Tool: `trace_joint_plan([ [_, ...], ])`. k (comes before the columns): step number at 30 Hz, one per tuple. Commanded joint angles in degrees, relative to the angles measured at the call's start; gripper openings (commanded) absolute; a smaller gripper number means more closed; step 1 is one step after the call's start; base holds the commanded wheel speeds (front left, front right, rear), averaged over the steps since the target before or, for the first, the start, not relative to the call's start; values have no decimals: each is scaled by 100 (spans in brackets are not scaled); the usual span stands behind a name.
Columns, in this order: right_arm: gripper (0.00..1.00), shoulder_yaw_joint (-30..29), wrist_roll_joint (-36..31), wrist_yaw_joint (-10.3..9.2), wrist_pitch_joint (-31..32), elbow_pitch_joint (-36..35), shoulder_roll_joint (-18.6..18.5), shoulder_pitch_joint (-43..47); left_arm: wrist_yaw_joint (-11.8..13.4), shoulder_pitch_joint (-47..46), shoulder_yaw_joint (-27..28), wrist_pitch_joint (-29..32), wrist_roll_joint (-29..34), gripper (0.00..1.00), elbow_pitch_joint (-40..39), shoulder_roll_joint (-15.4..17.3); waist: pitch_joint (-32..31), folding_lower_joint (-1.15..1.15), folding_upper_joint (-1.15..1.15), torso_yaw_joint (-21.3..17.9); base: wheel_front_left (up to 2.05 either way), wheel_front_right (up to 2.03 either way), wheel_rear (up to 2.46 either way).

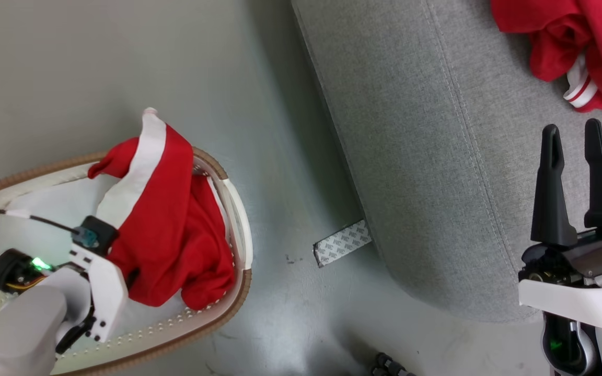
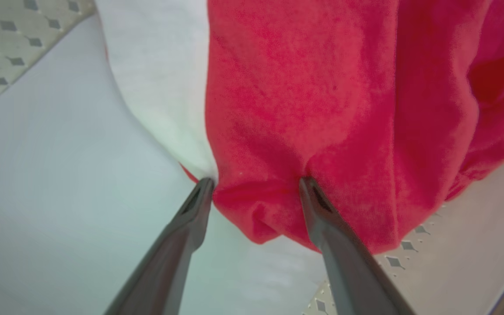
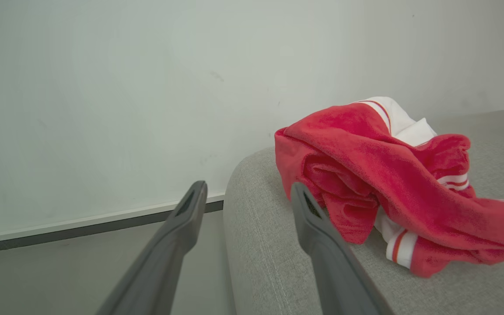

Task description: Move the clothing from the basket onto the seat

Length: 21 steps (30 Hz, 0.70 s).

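Observation:
A red garment with a broad white band [image 1: 168, 224] lies heaped in the basket [image 1: 242, 235], its top draped over the far brown rim. My left gripper [image 2: 255, 181] is down inside the basket, open, its fingertips pushed into the red fabric [image 2: 304, 109] so that a fold bulges between them. From the head camera the garment hides those fingers, and the white wrist housing [image 1: 100, 271] shows. A second red garment [image 1: 578, 47] with striped cuffs lies crumpled on the grey seat [image 1: 426, 156]. My right gripper [image 1: 571, 126] hovers open and empty over the seat, short of that garment [image 3: 387, 183].
A pale blue-white pad [image 1: 55, 203] lines the basket's bottom. A patterned strip [image 1: 343, 243] lies on the grey floor [image 1: 280, 130] at the seat's foot. Beyond the seat's rounded edge [image 3: 252, 227] stand a wall and a dark baseboard [image 3: 81, 232]. A small dark object [image 1: 387, 365] sits at the bottom edge.

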Motion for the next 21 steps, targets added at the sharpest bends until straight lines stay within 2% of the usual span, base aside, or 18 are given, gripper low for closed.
trace_joint_plan([
  [1, 100, -41, 40, -15, -18, -46, 1, 96, 11, -145, -101, 41, -68, 100, 37, 6, 60, -1, 0, -7, 0, 0, 0],
  [10, 100, -51, 98, -15, -18, -113, 1, 210, 11, -545, -797, 72, -321, 100, 63, -114, 213, -1, 0, 25, 0, 0, 0],
  [12, 100, -41, 111, -15, -18, -117, 1, 213, 11, -603, -938, 112, -425, 31, 69, -117, 225, -1, 0, 28, 0, 0, 0],
  [13, 100, -29, 117, -15, -18, -119, 1, 222, 11, -623, -1003, 142, -468, 9, 72, -118, 228, -1, 0, 28, 0, 0, 0],
  [14, 100, -21, 115, -14, -19, -117, 1, 229, 11, -631, -1058, 156, -496, 0, 67, -117, 226, -1, 0, 28, 0, 0, 0],
  [21, 100, -24, 92, -15, -18, -86, 1, 211, 11, -712, -1230, 25, -664, 0, 45, -52, 185, -1, 0, 24, 0, 0, 0],
])
